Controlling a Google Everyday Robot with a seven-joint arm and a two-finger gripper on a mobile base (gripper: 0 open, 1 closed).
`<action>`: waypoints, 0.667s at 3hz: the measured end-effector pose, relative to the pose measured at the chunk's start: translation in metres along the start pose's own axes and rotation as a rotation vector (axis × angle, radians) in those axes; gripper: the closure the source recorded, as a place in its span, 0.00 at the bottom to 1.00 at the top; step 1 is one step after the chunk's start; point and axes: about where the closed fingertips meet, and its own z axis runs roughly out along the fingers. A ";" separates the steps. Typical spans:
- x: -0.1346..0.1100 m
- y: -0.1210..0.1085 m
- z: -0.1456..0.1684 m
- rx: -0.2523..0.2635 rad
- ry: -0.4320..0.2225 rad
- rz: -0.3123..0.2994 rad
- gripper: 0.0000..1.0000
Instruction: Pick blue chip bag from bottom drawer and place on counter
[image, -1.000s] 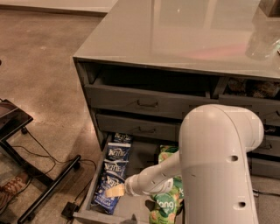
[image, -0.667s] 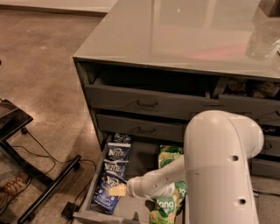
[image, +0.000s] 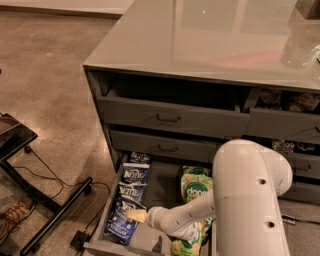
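Your gripper (image: 137, 215) (pale yellow tip on the end of the white forearm) is low inside the long dark grey bottom drawer (image: 162, 187), which is pulled well out of the cabinet. The tip sits at the right edge of the row of glossy blue chip bags (image: 131, 192), about where the third bag meets the frontmost blue bag (image: 119, 226). Can't tell whether it touches a bag, and can't tell whether it is spread, but it is not clamped on anything.

The blue bags lie flat in a line along the drawer's left wall, back to front, all in the drawer. The crumpled green snack bags (image: 196, 186) lie to their right in the same drawer, partly hidden by the arm, with a strip of bare grey floor between the two groups.

The fat white arm elbow (image: 250, 200) fills the lower right and blocks the drawer's right side.

The wide glossy grey counter (image: 200, 40) tops the cabinet, with a clear object (image: 300, 47) near its right edge (can't identify it). Under it is the grey top drawer front with a dark bar handle (image: 169, 119), slightly ajar.

Left of the cabinet, a black metal stand (image: 50, 215) with cables sits on the brown polished floor.
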 end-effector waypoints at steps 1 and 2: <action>-0.005 -0.006 0.013 0.002 -0.064 0.047 0.00; -0.005 -0.006 0.013 0.002 -0.064 0.047 0.00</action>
